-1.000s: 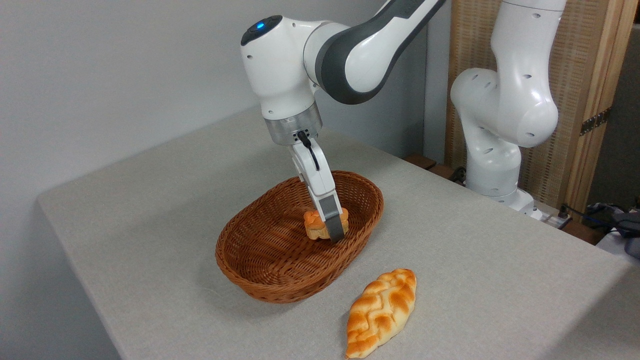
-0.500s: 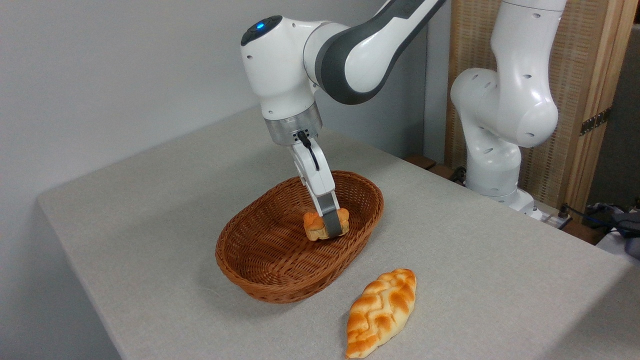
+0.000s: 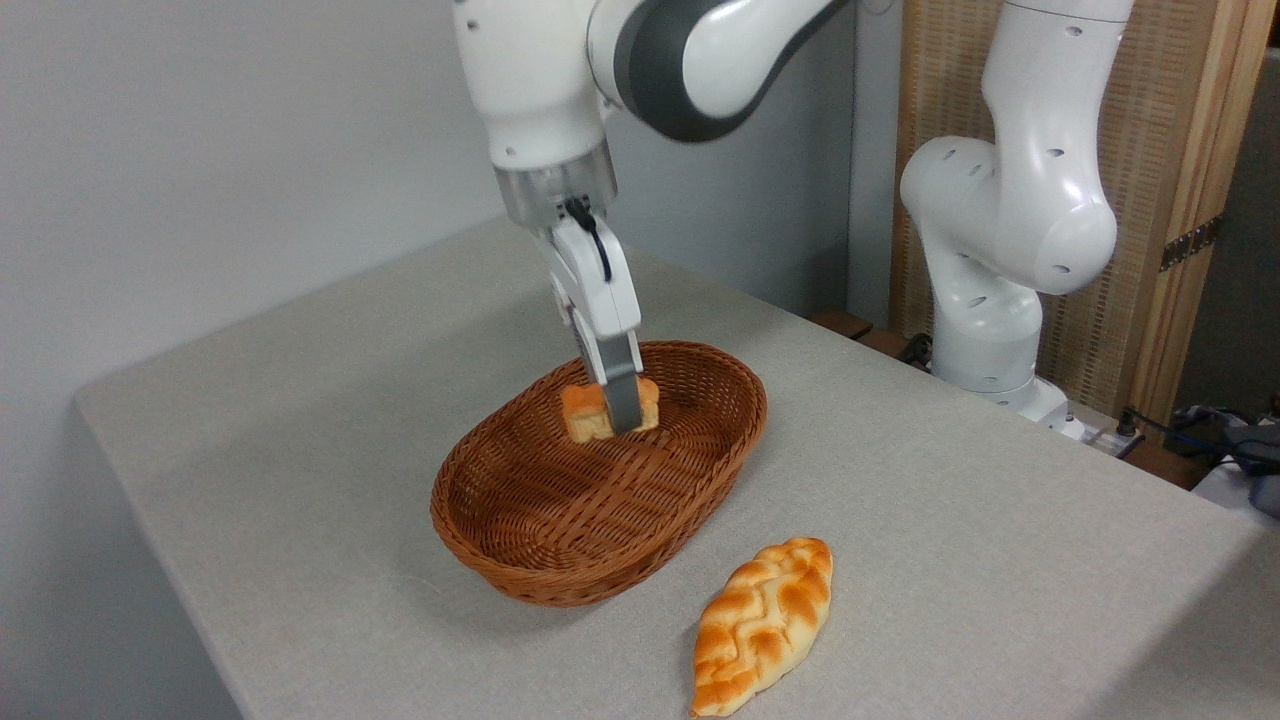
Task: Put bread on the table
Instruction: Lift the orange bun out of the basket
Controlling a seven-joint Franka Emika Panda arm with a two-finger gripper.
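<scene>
The bread [image 3: 588, 412], a small golden-orange bun with paler sides, hangs above the inside of the brown wicker basket [image 3: 540, 540], clear of the basket's floor. My gripper [image 3: 618, 415] is shut on it, the grey finger [image 3: 622, 396] crossing its front so the bun's middle is hidden. The table [image 3: 300, 400] is a light grey-beige cloth-covered top that carries the basket.
A longer braided oval loaf [image 3: 762, 622] lies on the cloth in front of and to the right of the basket. The arm's white base [image 3: 990, 300] stands at the table's back right edge. Bare cloth spreads left of the basket and at the far right.
The gripper has risen and shifted left with the bun held in it, lifting the bun off the basket floor. The basket and the braided loaf have stayed put.
</scene>
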